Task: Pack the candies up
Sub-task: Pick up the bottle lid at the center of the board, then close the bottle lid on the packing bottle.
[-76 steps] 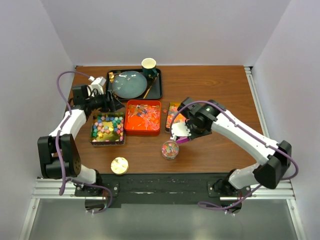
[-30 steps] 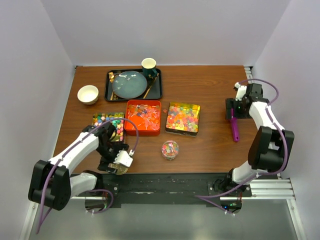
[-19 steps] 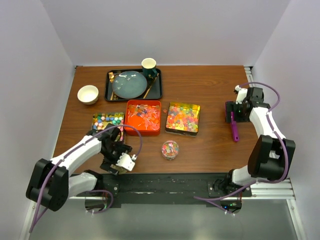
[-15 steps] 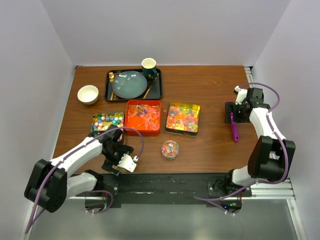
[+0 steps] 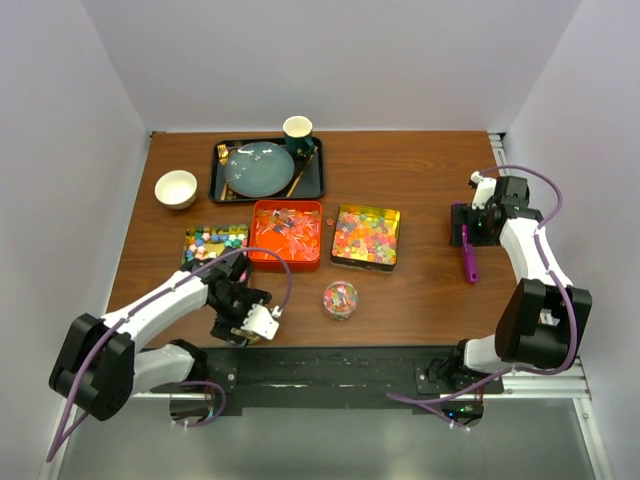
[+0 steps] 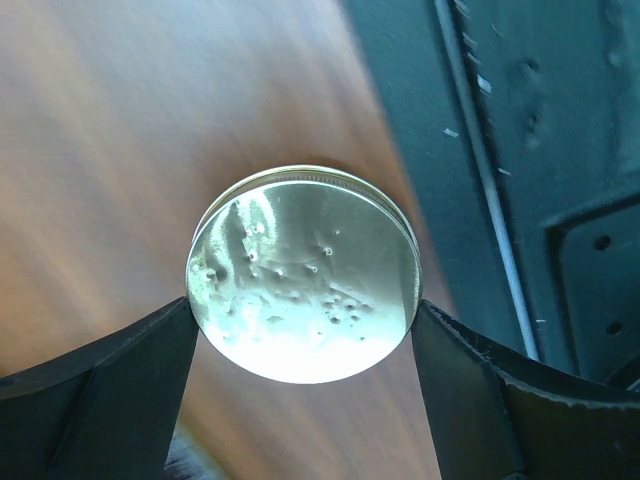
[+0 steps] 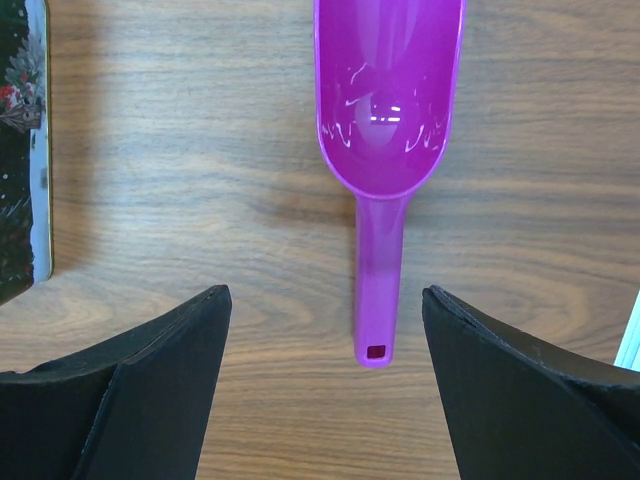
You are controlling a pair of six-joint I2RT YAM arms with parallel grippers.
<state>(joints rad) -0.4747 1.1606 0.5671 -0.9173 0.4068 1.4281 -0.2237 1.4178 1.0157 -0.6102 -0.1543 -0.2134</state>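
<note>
The candies fill three tins: bright cubes (image 5: pixel 213 243), wrapped pieces in the red tin (image 5: pixel 286 234) and round beads (image 5: pixel 365 236). More candies sit in a small clear jar (image 5: pixel 340 298). My left gripper (image 5: pixel 255 322) is at the near table edge, left of the jar. In the left wrist view it (image 6: pixel 305 312) is shut on the round gold lid (image 6: pixel 300 270), one finger on each side of the rim. My right gripper (image 5: pixel 466 226) hangs open at the far right. The purple scoop (image 7: pixel 388 100) lies flat on the wood between its jaws (image 7: pixel 325 295), untouched.
A black tray (image 5: pixel 222 185) with a blue plate and a green cup (image 5: pixel 297 130) stands at the back. A white bowl (image 5: pixel 176 188) sits at the back left. A dark tin edge (image 7: pixel 25 150) shows left of the scoop. The black base rail (image 6: pixel 520 150) runs beside the lid.
The left gripper came forward and down to the near edge and closed onto the gold lid. The right arm, after laying the scoop down at the far right, has barely moved.
</note>
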